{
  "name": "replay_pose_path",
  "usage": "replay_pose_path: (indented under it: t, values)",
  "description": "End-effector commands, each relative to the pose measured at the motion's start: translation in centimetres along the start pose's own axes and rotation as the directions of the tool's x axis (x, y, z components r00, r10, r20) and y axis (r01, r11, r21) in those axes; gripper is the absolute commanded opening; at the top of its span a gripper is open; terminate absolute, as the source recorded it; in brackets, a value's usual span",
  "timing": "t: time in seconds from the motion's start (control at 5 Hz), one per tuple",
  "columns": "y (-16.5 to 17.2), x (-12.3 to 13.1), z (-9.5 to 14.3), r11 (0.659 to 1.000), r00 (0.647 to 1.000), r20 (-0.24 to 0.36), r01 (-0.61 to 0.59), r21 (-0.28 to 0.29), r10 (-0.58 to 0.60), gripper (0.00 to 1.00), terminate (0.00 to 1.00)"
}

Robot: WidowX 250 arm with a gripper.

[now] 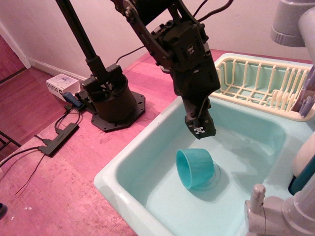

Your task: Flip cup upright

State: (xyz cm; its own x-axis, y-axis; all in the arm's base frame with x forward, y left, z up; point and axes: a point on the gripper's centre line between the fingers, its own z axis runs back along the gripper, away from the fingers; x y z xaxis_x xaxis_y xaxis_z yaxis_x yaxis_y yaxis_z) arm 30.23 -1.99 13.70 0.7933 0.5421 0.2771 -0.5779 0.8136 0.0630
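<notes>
Cup (195, 168) is seen lying on its side on the floor of the pale mint sink basin (147, 184), near the middle of the basin. Its wide rim is turned toward the lower left of the view, so that the hollow inside is shown, and its narrower base is pointed toward the upper right. A round drain ring (212, 181) is partly covered by the cup's lower side.

The hand (199, 129) is held above the cup, just beyond its base end, and is pointed downward into the basin. No contact with the cup is seen; a gap of basin floor is visible between them. The fingers are seen close together at the tip, with nothing held between them, though the exact gap cannot be told from this angle.

A cream dish rack (261, 86) is set at the far rim of the sink. A pale faucet (280, 216) is seen at the lower right corner. The arm's black base (110, 103) is mounted on the pink wooden surface (64, 191) left of the sink, with a black power strip (59, 140) and a small white box (61, 86) lying nearby.
</notes>
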Motion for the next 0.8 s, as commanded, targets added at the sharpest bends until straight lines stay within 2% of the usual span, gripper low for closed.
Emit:
replay_pose_path:
  t: [0.0, 0.2, 0.4, 0.6]
  values:
    - [0.0, 0.0, 0.0, 1.000, 1.000, 0.000, 0.000, 0.000, 0.000, 1.00, 0.00]
    - [-1.0, 0.8, 1.3, 0.983, 0.983, 0.063, 0.177, -0.055, -0.173, 1.00, 0.00]
    - [-1.0, 0.8, 1.6, 0.978, 0.980, 0.129, 0.165, -0.124, -0.149, 1.00, 0.00]
    - [-1.1, 0.4, 1.7, 0.959, 0.974, 0.176, 0.179, -0.220, -0.141, 1.00, 0.00]
